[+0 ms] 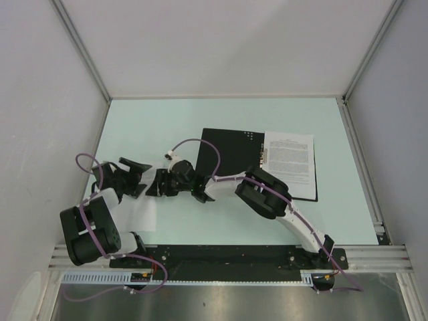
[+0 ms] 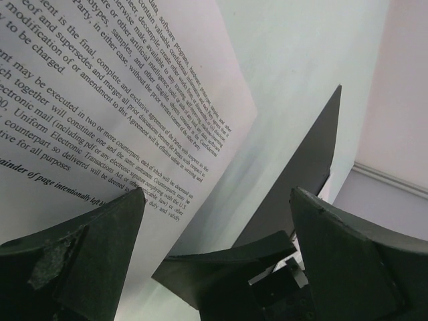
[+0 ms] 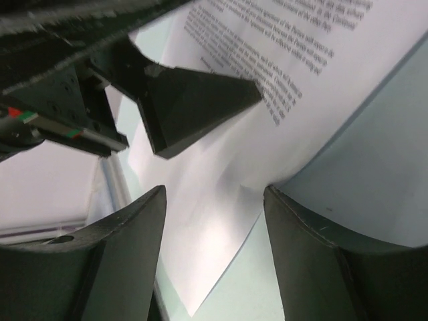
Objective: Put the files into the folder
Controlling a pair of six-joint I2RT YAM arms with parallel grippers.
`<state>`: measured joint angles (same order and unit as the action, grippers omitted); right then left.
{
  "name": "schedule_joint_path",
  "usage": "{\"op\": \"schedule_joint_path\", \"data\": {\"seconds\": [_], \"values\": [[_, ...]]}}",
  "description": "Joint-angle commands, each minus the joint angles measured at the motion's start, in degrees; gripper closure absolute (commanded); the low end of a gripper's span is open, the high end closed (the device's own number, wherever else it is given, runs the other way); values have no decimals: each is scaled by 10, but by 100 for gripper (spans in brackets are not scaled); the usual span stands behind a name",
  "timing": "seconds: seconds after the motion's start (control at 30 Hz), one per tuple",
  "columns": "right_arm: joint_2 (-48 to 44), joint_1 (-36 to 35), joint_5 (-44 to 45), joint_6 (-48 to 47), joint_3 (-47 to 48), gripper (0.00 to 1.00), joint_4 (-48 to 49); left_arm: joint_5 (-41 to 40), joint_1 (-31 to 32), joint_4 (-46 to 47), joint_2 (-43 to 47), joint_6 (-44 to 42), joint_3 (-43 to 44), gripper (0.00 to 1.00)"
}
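One sheet (image 1: 289,164) lies in your open folder (image 1: 224,157), the second sheet (image 1: 140,217) is loose on the desk (image 1: 200,114), and your left gripper (image 2: 217,195) and right gripper (image 3: 214,194) gape wide, empty.

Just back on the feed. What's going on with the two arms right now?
Both arms are over a loose printed sheet on the left of the table. The left claw and right claw are close together at that sheet, both open, neither gripping it. The folder lies open to the right, black inside up, with a second sheet already on its right half.
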<state>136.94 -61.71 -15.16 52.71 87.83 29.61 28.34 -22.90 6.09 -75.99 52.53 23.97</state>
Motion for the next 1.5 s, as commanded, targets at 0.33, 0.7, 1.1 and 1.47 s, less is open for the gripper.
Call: {"op": "schedule_joint_path", "data": {"seconds": [0.33, 0.7, 1.1, 1.47], "values": [[-2, -2, 214, -101, 103, 28, -355, -180, 16, -198, 87, -74, 101, 0], [71, -5, 188, -85, 265, 25, -465, -143, -26, -173, -48, -34, 86, 1], [115, -18, 159, -7, 300, 27, -494, -54, -25, -143, -38, 8, 28, 0], [-30, -9, 79, 80, -5, 27, -132, -14, -26, -125, -10, 19, -15, 1]]}}
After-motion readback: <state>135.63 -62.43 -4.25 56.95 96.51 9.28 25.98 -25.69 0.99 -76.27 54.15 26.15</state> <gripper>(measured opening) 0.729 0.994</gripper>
